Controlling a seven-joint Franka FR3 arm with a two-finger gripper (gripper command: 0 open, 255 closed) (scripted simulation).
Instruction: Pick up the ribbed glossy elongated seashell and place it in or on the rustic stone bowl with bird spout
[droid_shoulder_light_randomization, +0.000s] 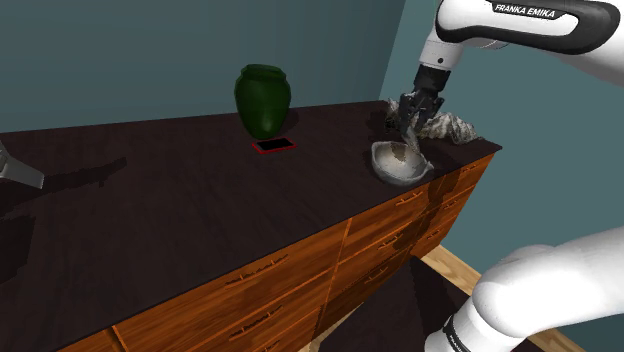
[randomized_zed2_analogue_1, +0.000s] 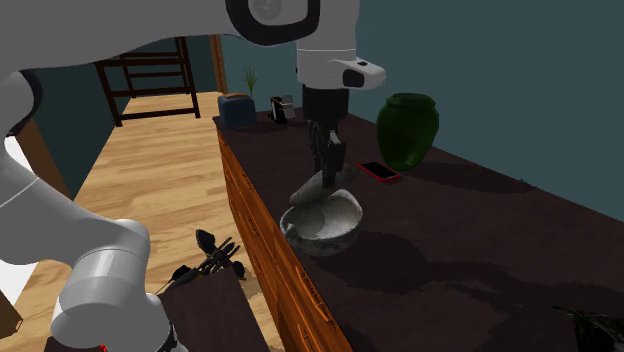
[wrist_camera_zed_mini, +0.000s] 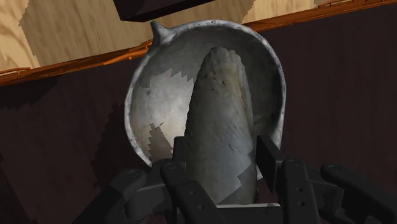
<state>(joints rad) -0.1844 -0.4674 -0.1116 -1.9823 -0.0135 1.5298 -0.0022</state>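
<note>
Hand (wrist_camera_zed_mini: 219, 162) clasps seashell (wrist_camera_zed_mini: 219, 108) over bowl (wrist_camera_zed_mini: 149, 95), perhaps touching (arm (droid_shoulder_light_randomization: 520, 30) reads FRANKA EMIKA)

seashell (wrist_camera_zed_mini: 219, 95) near end: hidden in claw (wrist_camera_zed_mini: 221, 153) | bowl (wrist_camera_zed_mini: 147, 95) near rim: covered

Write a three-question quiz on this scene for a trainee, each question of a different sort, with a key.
1. True or false: the gripper clasps the seashell between its fingers.
2. The seashell's free end hangs over: A) the bowl; B) the floor; C) an open drawer.
3. Fill in: on the dresser top, in front of the green vase in the shoulder view, lies a flat black thing with a ____ edge.

Key: 1 true; 2 A; 3 red.
</note>
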